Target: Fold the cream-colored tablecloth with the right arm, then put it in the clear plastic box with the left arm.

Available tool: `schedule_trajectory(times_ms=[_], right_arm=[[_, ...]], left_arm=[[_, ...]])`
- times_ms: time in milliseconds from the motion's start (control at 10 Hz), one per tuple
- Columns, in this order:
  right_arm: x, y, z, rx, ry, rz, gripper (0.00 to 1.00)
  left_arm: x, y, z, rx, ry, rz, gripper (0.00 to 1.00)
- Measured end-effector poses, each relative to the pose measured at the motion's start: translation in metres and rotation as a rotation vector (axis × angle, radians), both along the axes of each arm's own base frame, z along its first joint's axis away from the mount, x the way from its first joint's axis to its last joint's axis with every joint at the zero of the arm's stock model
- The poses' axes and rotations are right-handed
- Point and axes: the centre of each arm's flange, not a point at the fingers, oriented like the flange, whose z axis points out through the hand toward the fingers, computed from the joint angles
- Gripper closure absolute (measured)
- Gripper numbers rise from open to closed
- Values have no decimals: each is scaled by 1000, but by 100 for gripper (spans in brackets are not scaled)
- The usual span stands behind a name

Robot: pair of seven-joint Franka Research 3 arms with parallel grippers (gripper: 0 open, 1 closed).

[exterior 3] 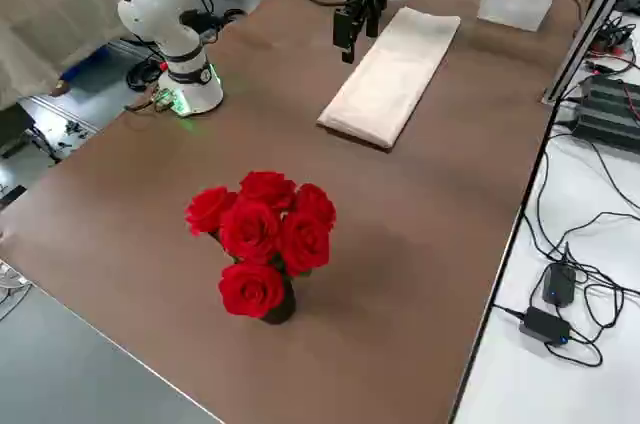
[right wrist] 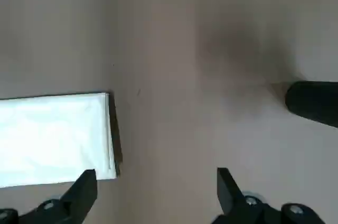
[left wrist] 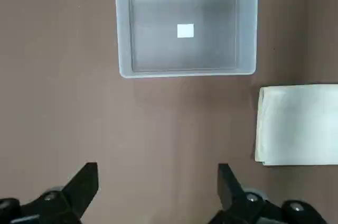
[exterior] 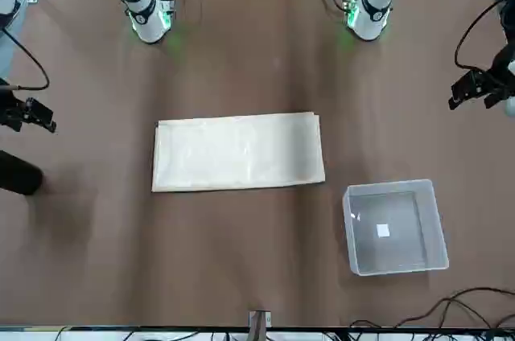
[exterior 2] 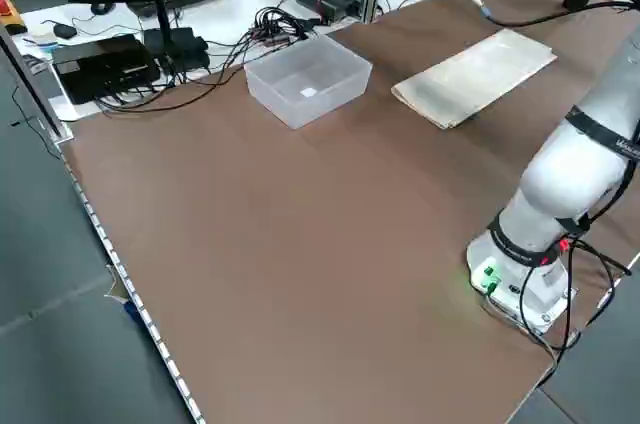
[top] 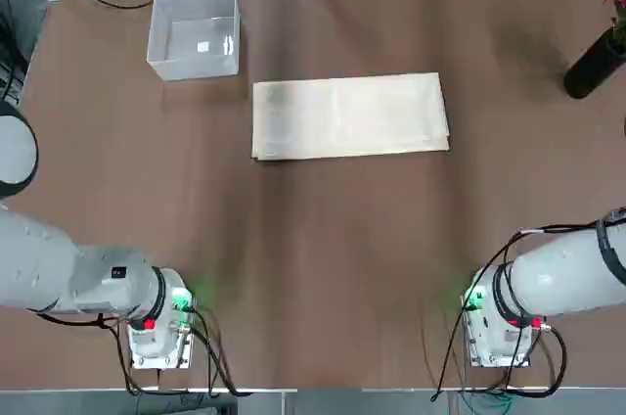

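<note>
The cream-colored tablecloth (top: 350,116) lies flat on the brown table as a long folded rectangle, also in the front view (exterior: 238,151). The clear plastic box (top: 194,35) stands empty at the far left, apart from the cloth's left end. My left gripper (left wrist: 157,182) hangs open high above the table's left side, and its wrist view looks down on the box (left wrist: 186,23) and a cloth end (left wrist: 298,123). My right gripper (right wrist: 156,184) hangs open over the right side (exterior: 32,114), past the cloth's right end (right wrist: 55,137). Neither gripper touches anything.
A dark vase (top: 595,65) of red roses (exterior 3: 262,239) stands near the table's right edge, off to the side of the right gripper. Cables and electronics (exterior 2: 130,54) lie beyond the far edge. The arm bases (top: 156,332) (top: 499,322) sit at the near edge.
</note>
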Motion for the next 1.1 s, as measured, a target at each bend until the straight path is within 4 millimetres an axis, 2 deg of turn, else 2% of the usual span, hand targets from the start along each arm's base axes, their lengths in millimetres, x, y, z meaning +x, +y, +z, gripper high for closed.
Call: schedule_trajectory(times_ms=[500, 600, 700, 900, 1100], right_arm=[[0, 0, 0, 1, 0, -1, 0], [0, -3, -1, 19, 1, -11, 0], [-1, -15, -5, 51, 6, -33, 2], [-1, -56, -31, 140, 37, -43, 0], [7, -84, -78, 223, 89, -80, 0]], left_arm=[[0, 0, 0, 0, 0, 0, 0], [0, 0, 0, 0, 0, 0, 0], [0, 0, 0, 0, 0, 1, 0], [0, 0, -2, 0, 8, 0, 0], [-1, -8, -12, -35, 38, -6, 0]])
